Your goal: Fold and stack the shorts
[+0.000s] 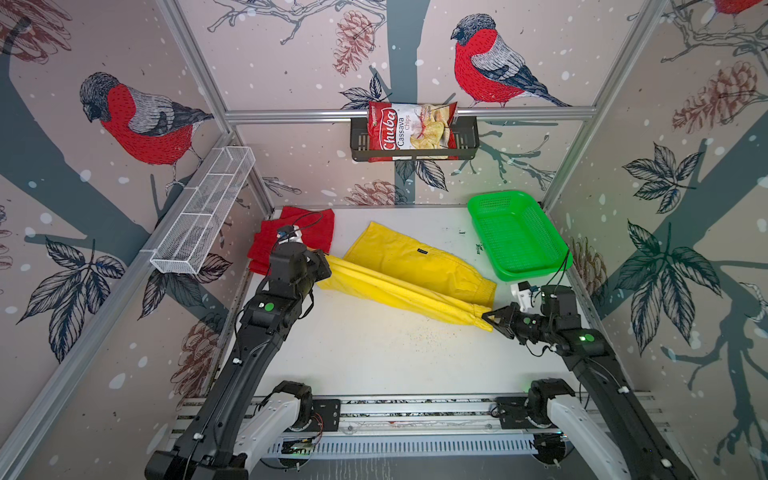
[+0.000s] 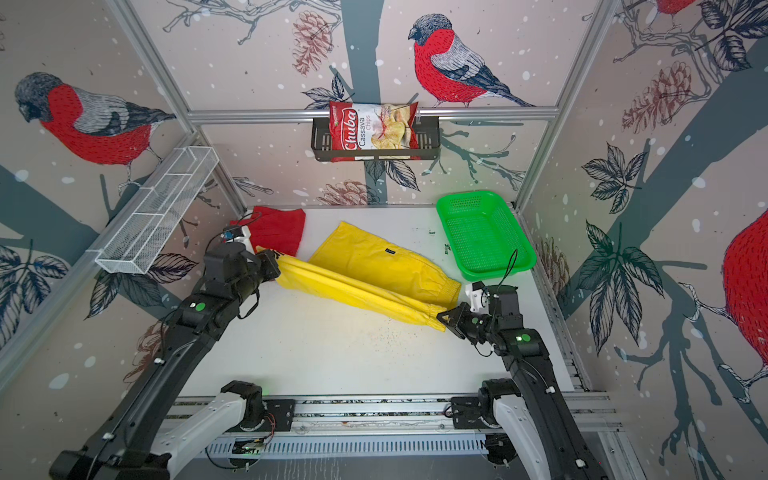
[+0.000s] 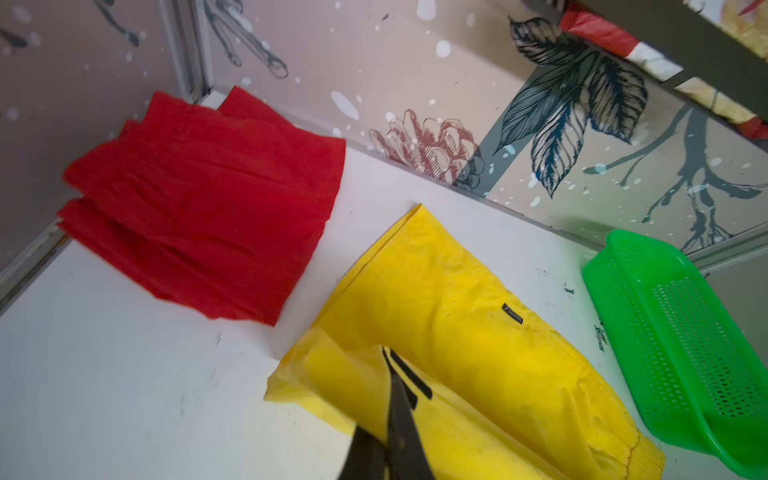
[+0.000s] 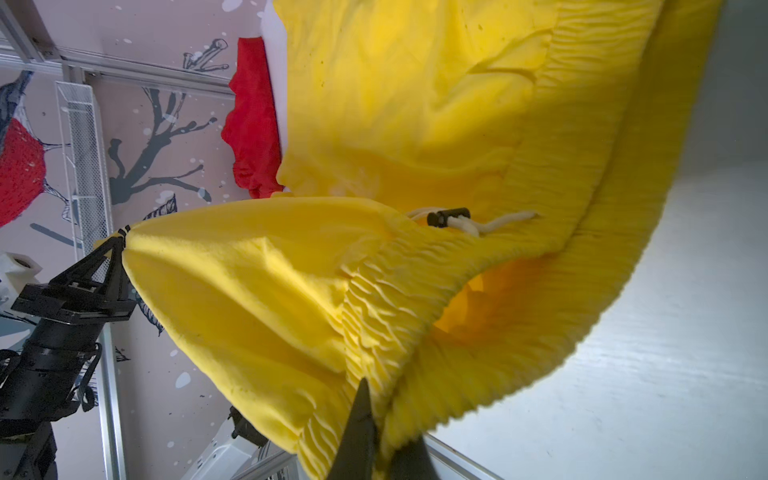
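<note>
A robot test booth in a lab.
Aluminium bars [image 1: 407, 113] frame a small cell whose walls [image 1: 137, 120] are papered with a bird print. Two black robot arms [image 1: 257, 345] stand bolted to a metal rail [image 1: 415, 409] at the front of a white table [image 1: 374, 357]. Yellow shorts [image 1: 415, 266] and a green basket [image 1: 515, 232] lie on it, and a chips bag [image 1: 409, 129] sits in a black shelf [image 1: 467, 141] on the back wall.

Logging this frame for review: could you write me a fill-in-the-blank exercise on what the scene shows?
1. The yellow shorts are pinched at opposite ends by the jaws of ____ arms.
2. The red shorts lie folded in the table's far ____ corner.
3. The mesh basket at the far right is ____ in colour.
Missing words: both; left; green.
</note>
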`<state>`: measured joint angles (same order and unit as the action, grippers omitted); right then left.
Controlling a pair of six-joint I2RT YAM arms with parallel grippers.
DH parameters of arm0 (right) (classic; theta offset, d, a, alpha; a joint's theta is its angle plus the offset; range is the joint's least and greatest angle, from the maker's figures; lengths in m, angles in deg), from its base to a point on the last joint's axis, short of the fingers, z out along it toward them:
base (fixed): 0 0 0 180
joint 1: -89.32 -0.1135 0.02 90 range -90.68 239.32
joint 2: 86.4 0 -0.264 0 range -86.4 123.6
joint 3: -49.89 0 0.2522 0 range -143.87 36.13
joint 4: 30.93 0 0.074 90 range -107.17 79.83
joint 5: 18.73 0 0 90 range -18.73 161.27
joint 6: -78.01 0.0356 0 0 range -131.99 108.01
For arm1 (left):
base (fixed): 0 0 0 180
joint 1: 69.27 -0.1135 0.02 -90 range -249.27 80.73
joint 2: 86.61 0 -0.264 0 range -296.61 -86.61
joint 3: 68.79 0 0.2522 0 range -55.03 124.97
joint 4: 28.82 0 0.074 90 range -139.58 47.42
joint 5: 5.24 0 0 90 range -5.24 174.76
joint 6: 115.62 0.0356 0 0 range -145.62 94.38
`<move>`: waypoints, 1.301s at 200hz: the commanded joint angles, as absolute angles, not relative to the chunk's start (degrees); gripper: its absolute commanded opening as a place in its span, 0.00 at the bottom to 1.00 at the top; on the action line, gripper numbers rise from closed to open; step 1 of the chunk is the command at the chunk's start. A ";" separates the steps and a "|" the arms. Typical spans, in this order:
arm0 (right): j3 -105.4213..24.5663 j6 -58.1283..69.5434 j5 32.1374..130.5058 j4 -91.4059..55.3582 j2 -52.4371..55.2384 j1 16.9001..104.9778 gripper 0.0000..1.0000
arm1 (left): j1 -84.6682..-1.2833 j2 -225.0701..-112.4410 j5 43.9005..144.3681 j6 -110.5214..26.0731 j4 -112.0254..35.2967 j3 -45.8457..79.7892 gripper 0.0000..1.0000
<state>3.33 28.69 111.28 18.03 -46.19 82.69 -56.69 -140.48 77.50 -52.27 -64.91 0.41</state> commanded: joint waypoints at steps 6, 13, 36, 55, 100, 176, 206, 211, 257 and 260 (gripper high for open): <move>0.09 24.13 108.86 21.91 -45.26 84.00 0.03 | -56.87 -140.92 73.54 -48.82 -58.27 3.29 0.00; -0.56 23.97 108.97 22.28 -45.17 84.05 0.03 | -56.86 -140.35 73.25 -48.62 -58.52 3.50 0.00; -1.64 23.87 109.68 24.35 -45.94 84.02 0.02 | -56.80 -137.24 72.42 -48.16 -60.73 3.10 0.00; -1.93 23.86 109.74 27.29 -48.31 83.93 0.02 | -56.86 -133.81 71.79 -48.05 -63.17 2.45 0.00; -0.67 24.77 109.80 34.23 -54.82 83.52 0.02 | -56.87 -126.81 72.61 -48.36 -66.77 -2.28 0.00; 1.21 23.47 109.01 25.43 -47.97 83.61 0.02 | -56.83 -135.36 74.94 -46.15 -59.86 -0.73 0.00; -1.06 22.07 108.32 23.31 -44.12 84.10 0.02 | -56.88 -140.70 75.90 -45.01 -55.24 1.76 0.00; -1.49 21.87 108.27 23.19 -43.67 84.19 0.02 | -56.85 -141.34 76.11 -44.83 -54.80 1.83 0.00; -4.04 21.31 107.84 23.43 -41.66 84.61 0.02 | -56.87 -142.97 77.84 -44.67 -52.35 3.86 0.00; -4.08 21.33 107.83 23.43 -41.73 84.57 0.02 | -56.87 -142.91 77.82 -44.61 -52.22 3.85 0.00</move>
<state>-3.32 22.82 111.63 22.99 -41.98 84.31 -56.60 -143.08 80.58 -46.15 -59.05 3.25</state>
